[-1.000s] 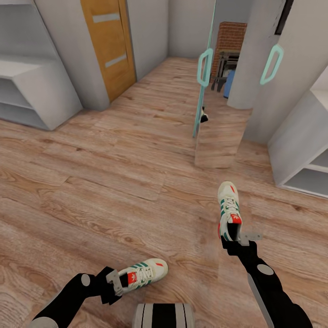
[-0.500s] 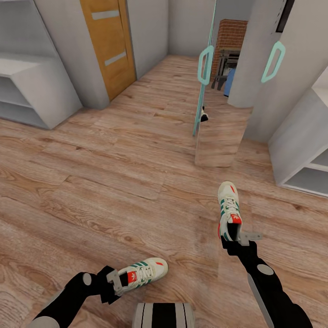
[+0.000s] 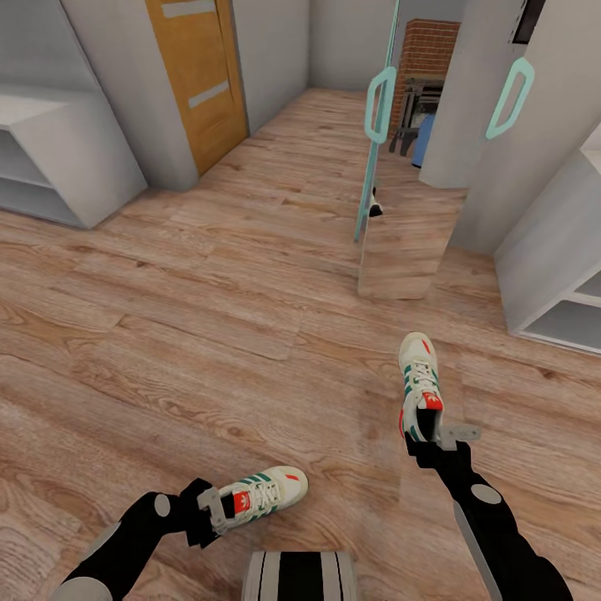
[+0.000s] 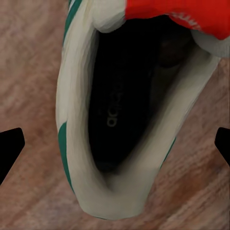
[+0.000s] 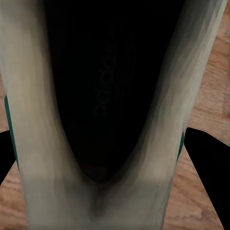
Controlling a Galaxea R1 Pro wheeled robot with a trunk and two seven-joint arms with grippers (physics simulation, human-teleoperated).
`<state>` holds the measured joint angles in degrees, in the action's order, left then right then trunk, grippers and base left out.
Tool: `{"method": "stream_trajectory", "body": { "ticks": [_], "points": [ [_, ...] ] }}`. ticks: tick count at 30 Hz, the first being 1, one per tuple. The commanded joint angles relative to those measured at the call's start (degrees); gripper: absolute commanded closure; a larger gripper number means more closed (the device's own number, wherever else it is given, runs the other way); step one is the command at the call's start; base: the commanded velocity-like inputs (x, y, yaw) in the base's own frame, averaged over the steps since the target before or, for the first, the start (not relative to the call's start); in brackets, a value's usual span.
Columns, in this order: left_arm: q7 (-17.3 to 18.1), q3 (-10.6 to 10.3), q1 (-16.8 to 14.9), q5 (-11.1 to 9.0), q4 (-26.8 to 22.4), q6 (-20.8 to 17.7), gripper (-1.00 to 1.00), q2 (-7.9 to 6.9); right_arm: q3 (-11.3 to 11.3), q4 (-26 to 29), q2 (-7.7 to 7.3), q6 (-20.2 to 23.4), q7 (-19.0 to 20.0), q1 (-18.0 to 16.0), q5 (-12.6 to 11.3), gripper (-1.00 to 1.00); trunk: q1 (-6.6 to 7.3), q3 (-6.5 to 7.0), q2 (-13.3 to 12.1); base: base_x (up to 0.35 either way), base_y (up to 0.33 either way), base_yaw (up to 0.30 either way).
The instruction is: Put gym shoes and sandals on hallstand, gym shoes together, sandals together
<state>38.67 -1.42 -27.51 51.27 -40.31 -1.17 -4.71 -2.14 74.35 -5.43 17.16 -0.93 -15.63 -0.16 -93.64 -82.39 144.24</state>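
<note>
Since a second earlier the camera had come down with the body, sliding the grey shelf units toward the picture's edges, while only the right shoe kept its place. The left hand (image 3: 219,511) stood open around the heel of one gym shoe (image 3: 263,492), still on the floor, and the right hand (image 3: 436,434) gripped the other shoe (image 3: 419,380) above the floor (image 3: 209,334). Open floor stretched ahead between the left unit (image 3: 67,159), the right unit (image 3: 551,259) and the glass door (image 3: 376,133).

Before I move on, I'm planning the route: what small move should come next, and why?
Probably keep lowering the left hand over the left shoe, then close on its heel. Only the right arm carries a sneaker by its heel; the left gripper is open around the other, and no sandals are in sight.
</note>
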Motion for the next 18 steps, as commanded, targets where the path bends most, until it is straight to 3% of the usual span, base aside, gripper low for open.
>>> {"method": "stream_trajectory", "body": {
  "ticks": [1,6,14,18],
  "points": [
    [0.2,-0.1,0.0,0.2,-0.2,-0.1,-1.00,-0.03,0.0,0.1,-0.02,0.3,-0.1,0.0,0.0,1.00,0.01,-0.04,0.0,0.000,0.000,0.000],
    [0.2,-0.2,0.0,0.2,-0.6,-1.2,-1.00,-0.03,0.0,0.1,-0.02,0.3,-0.1,0.0,0.0,1.00,0.01,-0.04,0.0,0.000,0.000,0.000],
    [0.2,-0.2,0.0,0.2,-1.8,-3.8,-1.00,-0.03,0.0,0.2,-0.02,0.3,-0.1,0.0,0.0,1.00,-0.20,-1.81,0.1,0.000,0.000,0.000],
    [0.2,-0.2,0.1,0.2,-1.9,-3.9,-1.00,-0.03,0.0,0.2,-0.02,0.3,-0.1,0.0,0.0,1.00,-0.20,-1.81,0.1,0.000,0.000,0.000]
  ]
}}
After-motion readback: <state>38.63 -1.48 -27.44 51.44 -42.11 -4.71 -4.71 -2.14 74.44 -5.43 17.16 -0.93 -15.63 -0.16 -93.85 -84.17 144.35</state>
